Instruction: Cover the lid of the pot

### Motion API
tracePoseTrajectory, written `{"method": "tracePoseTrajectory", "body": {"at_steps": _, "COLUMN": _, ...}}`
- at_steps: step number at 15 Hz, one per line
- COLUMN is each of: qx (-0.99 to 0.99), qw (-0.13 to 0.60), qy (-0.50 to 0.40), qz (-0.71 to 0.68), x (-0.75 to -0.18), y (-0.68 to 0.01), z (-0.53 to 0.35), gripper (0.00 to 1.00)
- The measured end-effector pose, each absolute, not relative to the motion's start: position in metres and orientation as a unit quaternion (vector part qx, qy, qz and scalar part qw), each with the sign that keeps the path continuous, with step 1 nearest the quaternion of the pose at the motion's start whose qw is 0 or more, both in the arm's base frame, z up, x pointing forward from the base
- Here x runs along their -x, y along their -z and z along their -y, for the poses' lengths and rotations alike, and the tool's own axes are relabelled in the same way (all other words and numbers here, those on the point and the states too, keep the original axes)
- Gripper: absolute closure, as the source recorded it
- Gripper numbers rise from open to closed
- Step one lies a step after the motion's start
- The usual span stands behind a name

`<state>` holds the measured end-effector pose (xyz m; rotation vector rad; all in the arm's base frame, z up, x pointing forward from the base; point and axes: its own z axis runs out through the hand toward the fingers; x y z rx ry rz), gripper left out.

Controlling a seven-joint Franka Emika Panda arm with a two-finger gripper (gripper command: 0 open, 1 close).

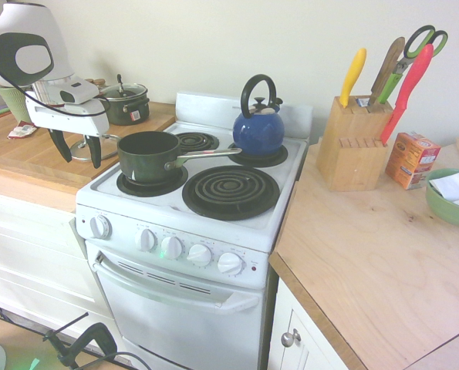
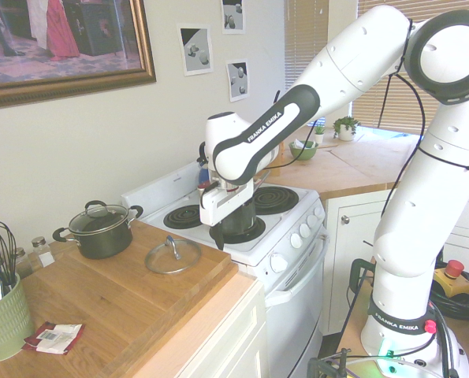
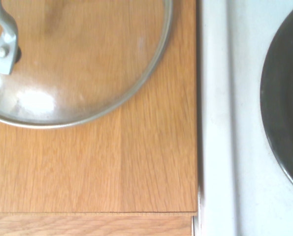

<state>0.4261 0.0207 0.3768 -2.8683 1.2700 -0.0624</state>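
Looking at the wooden desk (image 2: 124,307) left of the white stove (image 1: 214,223), you find the round clear glass lid with its silver metal rim (image 2: 173,257) lying flat near the desk's stove-side edge, its small handle (image 3: 3,37) standing up at the centre. The dark green saucepan with a long straight silver handle (image 1: 148,154) sits uncovered on the front left burner, just across the gap. Your end effector (image 1: 77,148) hangs above the desk's edge between lid and saucepan, fingers spread apart and holding nothing. Expect the lid to be stiff, fairly light, smooth and breakable, so the rim offers a poor hold. Take it by the raised central handle, closing across its narrow width, and lift it level.
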Motion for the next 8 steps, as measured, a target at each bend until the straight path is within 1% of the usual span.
{"method": "tracePoseTrajectory", "body": {"at_steps": 3, "qx": 0.912, "qw": 0.007, "qy": 0.031, "qz": -0.408, "x": -0.429, "y": -0.381, "z": -0.020, "gripper": 0.00}}
{"method": "tracePoseTrajectory", "body": {"at_steps": 8, "qx": 0.887, "qw": 0.033, "qy": 0.094, "qz": -0.451, "x": -0.466, "y": -0.450, "z": -0.030, "gripper": 0.00}}
